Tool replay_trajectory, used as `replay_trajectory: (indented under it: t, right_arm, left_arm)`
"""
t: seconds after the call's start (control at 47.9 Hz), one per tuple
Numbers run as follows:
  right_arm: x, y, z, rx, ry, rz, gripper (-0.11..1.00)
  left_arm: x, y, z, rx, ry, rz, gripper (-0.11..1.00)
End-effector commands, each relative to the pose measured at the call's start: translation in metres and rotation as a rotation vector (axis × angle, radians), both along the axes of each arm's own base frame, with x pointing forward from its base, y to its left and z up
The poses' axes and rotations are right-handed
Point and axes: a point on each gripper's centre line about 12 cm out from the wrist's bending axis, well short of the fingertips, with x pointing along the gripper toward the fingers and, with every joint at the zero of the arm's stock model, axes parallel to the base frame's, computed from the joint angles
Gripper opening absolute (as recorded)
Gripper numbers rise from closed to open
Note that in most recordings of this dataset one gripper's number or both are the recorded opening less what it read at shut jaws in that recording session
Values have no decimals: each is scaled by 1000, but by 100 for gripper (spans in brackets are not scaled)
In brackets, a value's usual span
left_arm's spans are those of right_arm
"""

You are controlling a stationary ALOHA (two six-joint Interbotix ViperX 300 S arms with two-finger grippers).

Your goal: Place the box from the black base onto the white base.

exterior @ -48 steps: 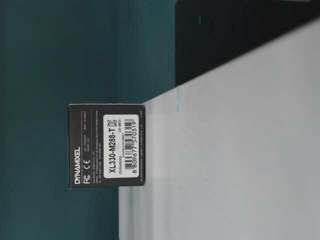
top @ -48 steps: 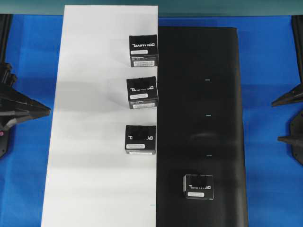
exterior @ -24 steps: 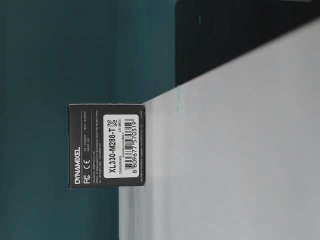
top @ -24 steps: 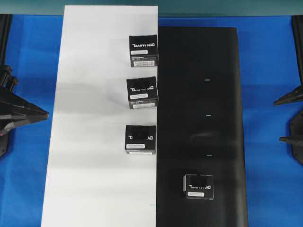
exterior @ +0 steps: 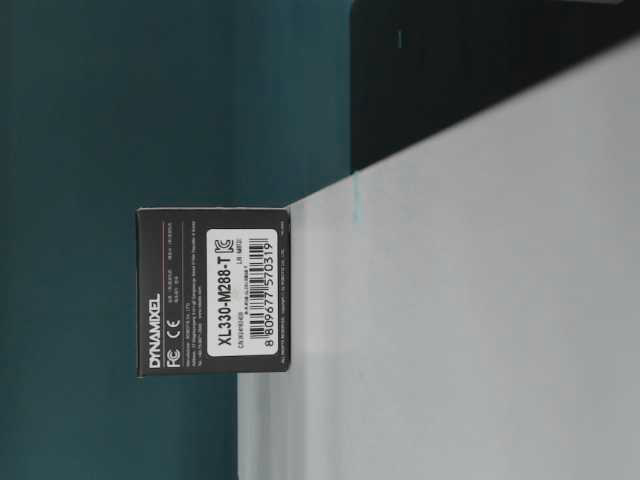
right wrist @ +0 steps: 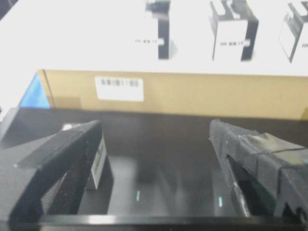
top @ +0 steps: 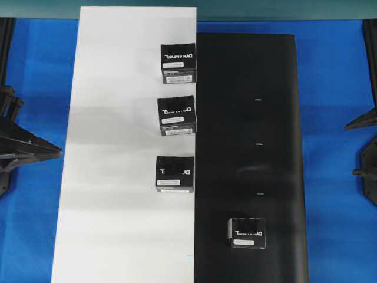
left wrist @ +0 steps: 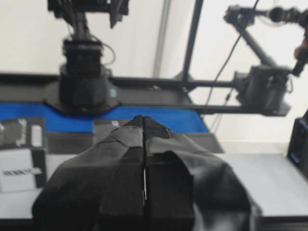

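One box (top: 247, 232) stands on the black base (top: 253, 88), near its front end. Three more black boxes line the right edge of the white base (top: 118, 177). My right gripper (top: 352, 150) waits open at the table's right edge, away from the box. In the right wrist view the box (right wrist: 99, 166) shows partly behind the left finger (right wrist: 72, 144) of my open right gripper (right wrist: 154, 126). My left gripper (top: 59, 150) is shut and empty at the table's left side, short of the white base. Its closed tips (left wrist: 144, 120) show in the left wrist view.
The blue tabletop (top: 336, 59) borders both bases. The nearest white-base box (exterior: 213, 290) shows left of centre in the table-level view. From the right wrist a tan board edge (right wrist: 202, 96) with a barcode label runs between the black base (right wrist: 168, 159) and the white one.
My left gripper has drifted slightly toward the front of the table. The right gripper has edged a little outward. No box has moved.
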Motion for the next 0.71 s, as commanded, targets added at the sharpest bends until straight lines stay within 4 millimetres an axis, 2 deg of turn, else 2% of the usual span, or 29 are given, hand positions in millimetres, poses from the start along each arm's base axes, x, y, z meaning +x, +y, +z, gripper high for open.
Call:
replay_trajectory:
  t: [0.0, 0.209, 0.396, 0.689]
  right_arm:
    - [0, 0, 0, -1, -3, 0, 98]
    - [0, 0, 0, 5, -6, -1, 98]
    - [1, 0, -5, 12, 4, -1, 98]
    - [1, 0, -6, 18, 0, -1, 98]
  left_arm:
    - [-2, 0, 5, 59, 3, 4, -7]
    - [-24, 4, 6, 99, 84, 8, -7]
    - [-43, 7, 11, 98, 81, 10, -7]
    - [-52, 9, -3, 111, 177, 8, -7]
